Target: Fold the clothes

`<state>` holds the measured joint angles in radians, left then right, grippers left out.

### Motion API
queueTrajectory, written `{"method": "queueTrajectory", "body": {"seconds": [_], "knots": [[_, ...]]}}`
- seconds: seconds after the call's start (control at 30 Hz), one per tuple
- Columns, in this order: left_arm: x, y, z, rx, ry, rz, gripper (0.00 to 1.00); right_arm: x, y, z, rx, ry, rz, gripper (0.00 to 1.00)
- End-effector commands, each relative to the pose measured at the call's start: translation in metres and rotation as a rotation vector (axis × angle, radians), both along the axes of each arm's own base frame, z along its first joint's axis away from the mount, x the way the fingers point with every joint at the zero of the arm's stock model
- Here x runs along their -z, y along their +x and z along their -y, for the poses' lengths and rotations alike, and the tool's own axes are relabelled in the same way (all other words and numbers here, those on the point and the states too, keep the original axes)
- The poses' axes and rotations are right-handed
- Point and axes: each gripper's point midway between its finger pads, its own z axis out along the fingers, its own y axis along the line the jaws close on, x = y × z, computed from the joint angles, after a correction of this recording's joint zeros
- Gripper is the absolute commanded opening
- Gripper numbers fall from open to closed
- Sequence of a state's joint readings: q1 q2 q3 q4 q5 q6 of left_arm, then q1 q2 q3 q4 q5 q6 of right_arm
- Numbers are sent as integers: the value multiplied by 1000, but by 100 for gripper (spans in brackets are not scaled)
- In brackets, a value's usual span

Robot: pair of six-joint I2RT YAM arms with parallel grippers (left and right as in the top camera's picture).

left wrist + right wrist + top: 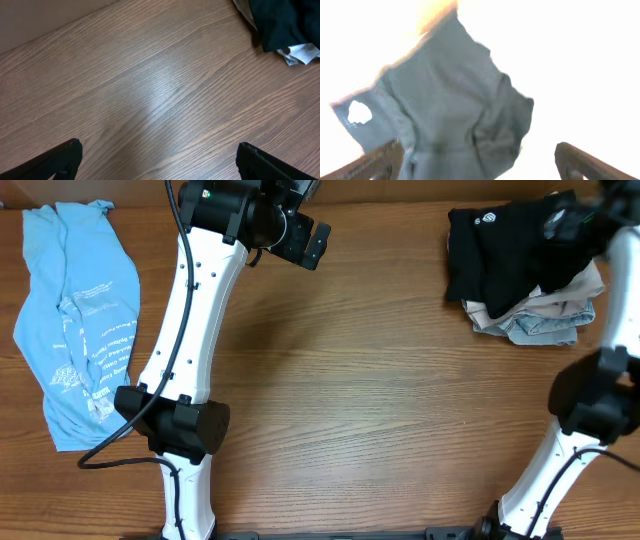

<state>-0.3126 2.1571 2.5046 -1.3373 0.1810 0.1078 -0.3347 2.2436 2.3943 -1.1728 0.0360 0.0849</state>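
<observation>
A black T-shirt (505,250) with a small white logo lies crumpled on top of a pile at the back right. It looks washed-out grey in the right wrist view (450,100). My right gripper (575,225) hovers over it, and its fingers (477,155) are wide apart with the cloth showing between and below them. A light blue tee with white print (80,320) lies spread at the far left. My left gripper (315,245) is open and empty at the back centre, above bare wood (160,160). An edge of the black cloth (280,22) shows at its upper right.
Under the black shirt lie a beige garment and a pale blue one (545,325). The wooden table (360,380) spans the view. The left arm's base (185,430) stands front left and the right arm's base (590,400) front right.
</observation>
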Motion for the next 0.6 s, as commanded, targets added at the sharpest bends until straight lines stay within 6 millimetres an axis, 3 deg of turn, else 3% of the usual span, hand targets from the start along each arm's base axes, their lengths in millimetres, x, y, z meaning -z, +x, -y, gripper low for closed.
{"method": "queueTrajectory", "body": {"seconds": [0.0,0.07,0.17,0.4,0.57], "knots": [[-6,-3,-2,6,9,17,100,-175,-51,-12,23,-126,296,100],[-6,-3,-2,6,9,17,100,-213,-77,-23,19,-145,357,100],[-6,-3,-2,6,9,17,100,-253,-120,-45,-6,-142,418,100],[-6,-3,-2,6,9,17,100,-279,-194,-130,-252,90,461,100],[-6,-3,-2,6,9,17,100,-297,-213,-146,-298,99,521,100]]}}
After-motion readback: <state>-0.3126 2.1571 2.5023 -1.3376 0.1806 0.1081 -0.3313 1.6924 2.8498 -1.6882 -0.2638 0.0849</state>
